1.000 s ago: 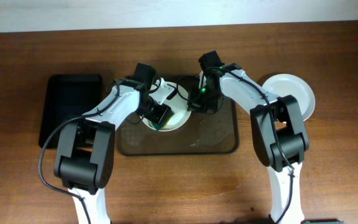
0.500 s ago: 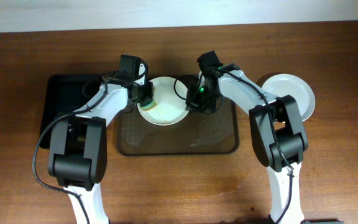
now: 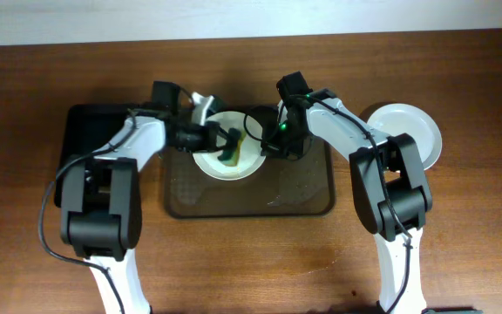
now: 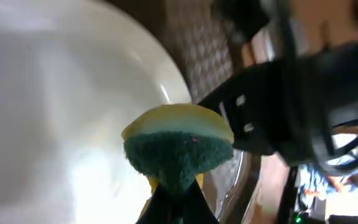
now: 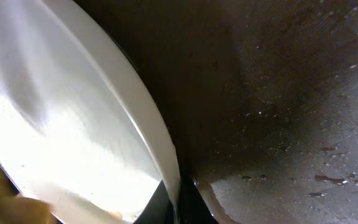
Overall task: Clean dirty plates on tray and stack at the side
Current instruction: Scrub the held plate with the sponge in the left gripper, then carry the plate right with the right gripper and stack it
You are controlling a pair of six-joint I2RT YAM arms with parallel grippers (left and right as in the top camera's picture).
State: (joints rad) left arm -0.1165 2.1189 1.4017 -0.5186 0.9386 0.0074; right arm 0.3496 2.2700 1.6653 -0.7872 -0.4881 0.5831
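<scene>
My left end effector (image 3: 219,141) is closed down tight on a sponge (image 3: 232,154). The left wrist view shows the yellow foam with its green scrub face (image 4: 178,149) pinched between the fingertips at the bottom edge. The sponge is over the inside of a white plate (image 3: 234,171), but I cannot tell whether it actually touches. That plate sits in the upper left part of the brown tray (image 3: 303,187). My right end effector (image 3: 264,144) is clamped on the plate's right rim; on the right wrist view the thin white edge (image 5: 157,140) runs down between the narrow fingers, with wet tray floor (image 5: 278,93) beside it. A second plate (image 3: 412,131) lies on the tabletop just right of the tray, and a black tray (image 3: 94,144) sits to the left.
</scene>
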